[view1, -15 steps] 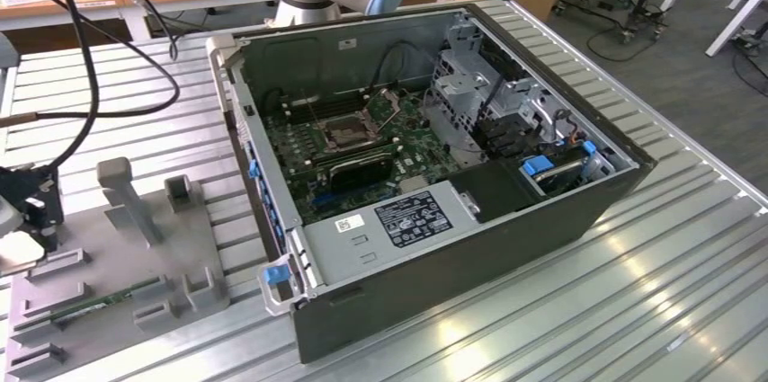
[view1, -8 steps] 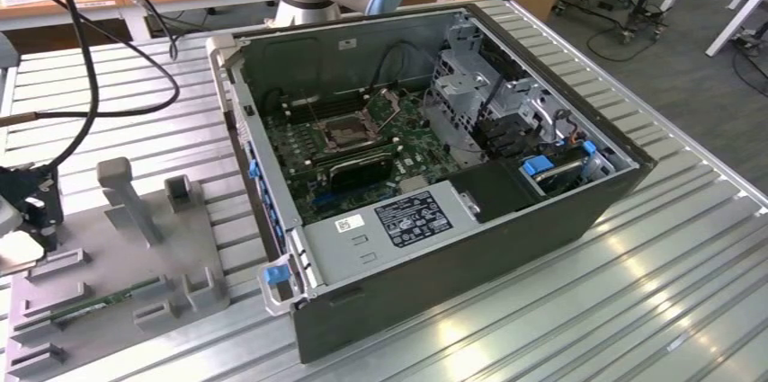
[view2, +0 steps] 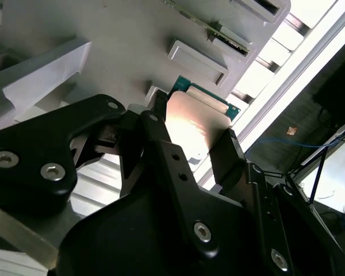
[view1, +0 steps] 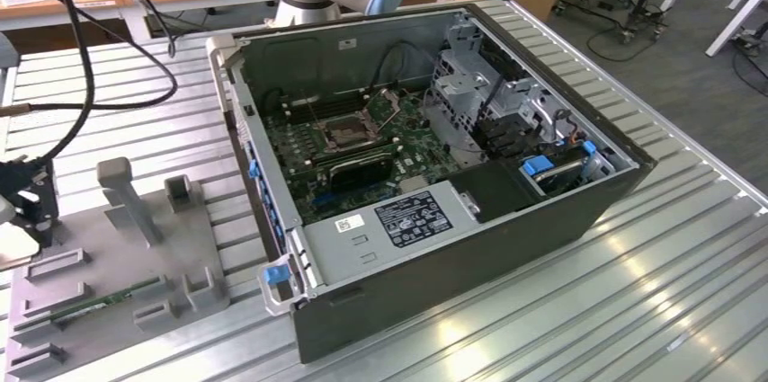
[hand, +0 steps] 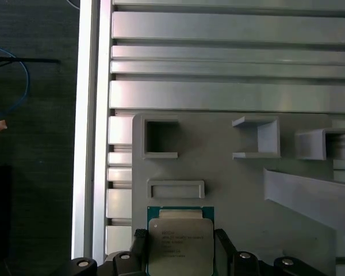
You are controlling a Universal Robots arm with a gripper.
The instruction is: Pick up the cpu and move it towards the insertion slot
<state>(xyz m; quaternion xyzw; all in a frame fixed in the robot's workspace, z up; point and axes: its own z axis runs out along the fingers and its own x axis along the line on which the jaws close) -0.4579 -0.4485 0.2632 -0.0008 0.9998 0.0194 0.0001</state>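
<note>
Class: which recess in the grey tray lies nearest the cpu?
The shallow rectangular recess, directly beside the cpu. The deep square recess and the open-sided brackets sit farther away.

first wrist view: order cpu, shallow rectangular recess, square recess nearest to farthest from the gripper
1. cpu, between the fingers of the gripper.
2. shallow rectangular recess, just beyond the cpu on the grey tray.
3. square recess, farther on, near the tray's edge.
</note>
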